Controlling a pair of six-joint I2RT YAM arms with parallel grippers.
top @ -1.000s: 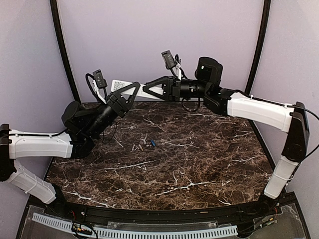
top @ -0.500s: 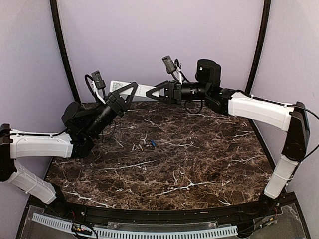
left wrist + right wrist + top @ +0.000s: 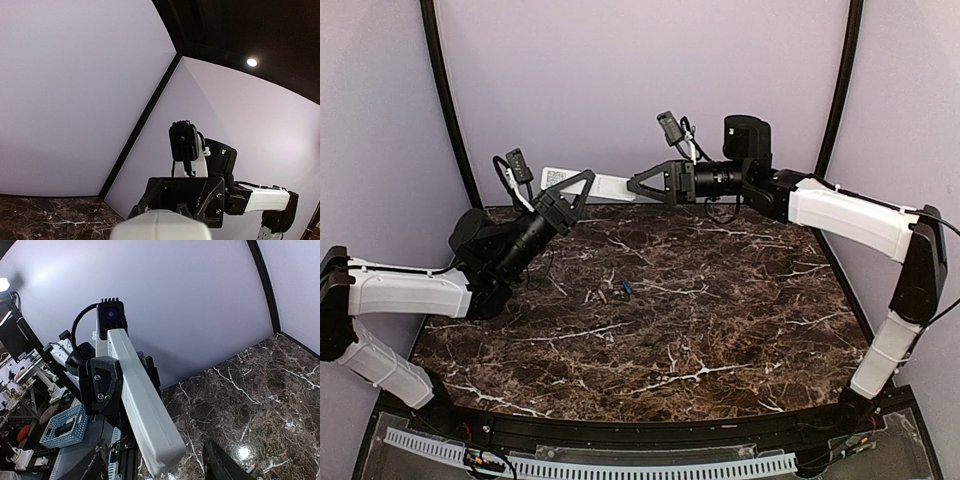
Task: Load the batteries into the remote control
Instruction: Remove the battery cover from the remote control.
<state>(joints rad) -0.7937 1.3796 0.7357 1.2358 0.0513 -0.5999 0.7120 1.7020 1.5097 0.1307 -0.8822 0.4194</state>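
The white remote control (image 3: 605, 183) is up in the air at the back of the table, with my left gripper (image 3: 580, 184) shut on its left half. My right gripper (image 3: 638, 184) is open at the remote's right end. In the right wrist view the remote control (image 3: 142, 405) runs toward the camera. The left gripper (image 3: 127, 382) clamps it, and my right gripper (image 3: 155, 441) has its fingers spread wide on either side without touching. The left wrist view shows only the remote's near end (image 3: 160, 226). Two batteries lie on the table, one blue (image 3: 627, 288) and one tan (image 3: 603, 295).
The dark marble table (image 3: 720, 320) lies well below both grippers. Purple walls close it in behind and at the sides, with black corner posts (image 3: 445, 90). Both white arms reach in from the table's outer edges.
My right gripper has opened, let go of the remote's right end and drawn back a little to the right. The left gripper keeps its hold on the remote, barely moved.
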